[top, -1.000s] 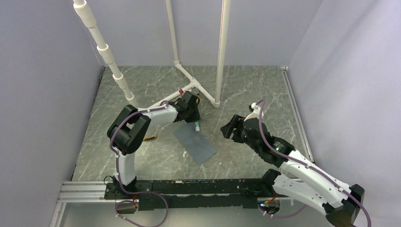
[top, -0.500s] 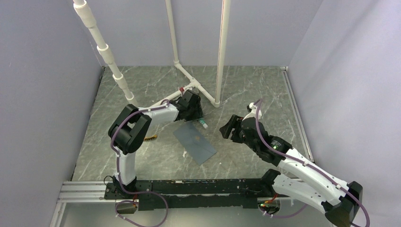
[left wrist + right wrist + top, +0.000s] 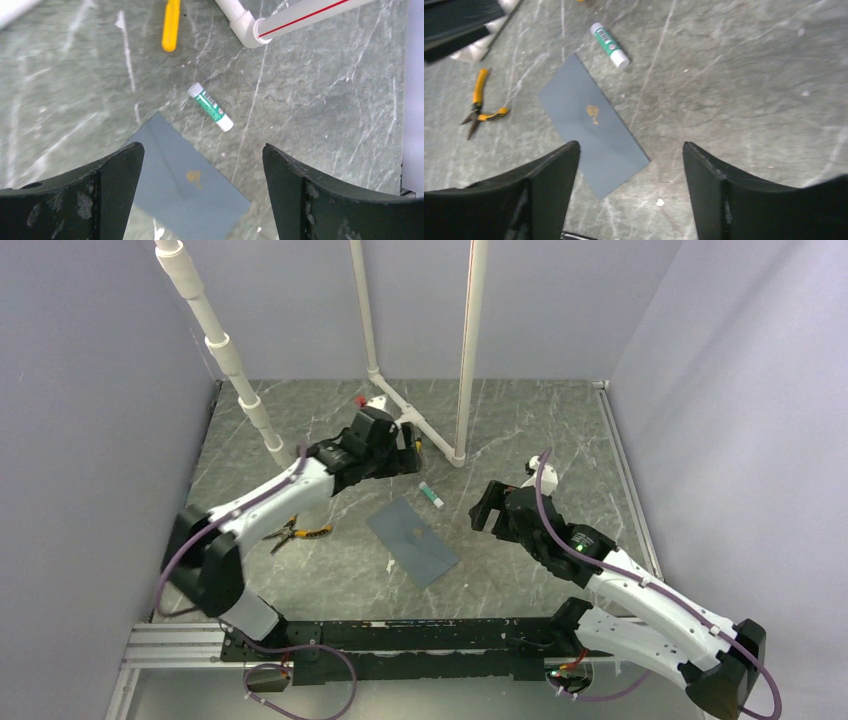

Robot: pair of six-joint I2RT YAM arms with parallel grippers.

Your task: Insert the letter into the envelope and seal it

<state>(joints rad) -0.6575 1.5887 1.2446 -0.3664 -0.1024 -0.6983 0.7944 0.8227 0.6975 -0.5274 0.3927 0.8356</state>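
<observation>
The slate blue-grey envelope [image 3: 412, 541] lies flat on the marble table, flap shut, with a small gold mark on it [image 3: 194, 176] [image 3: 592, 113]. The letter is out of view. My left gripper [image 3: 405, 452] hovers high over the envelope's far end [image 3: 201, 148], jaws wide open and empty. My right gripper [image 3: 483, 510] hangs to the right of the envelope [image 3: 630, 145], open and empty, with the envelope's near corner showing between its fingers.
A green-and-white glue stick [image 3: 431, 495] [image 3: 210, 107] [image 3: 610, 45] lies just beyond the envelope's far corner. Yellow-handled pliers [image 3: 295, 532] [image 3: 479, 102] rest to the envelope's left. A white PVC pipe frame [image 3: 415, 420] [image 3: 300, 15] stands behind.
The left gripper opened, let go of the glue stick beside the envelope, and rose back toward the far left. The right gripper opened a little wider.
</observation>
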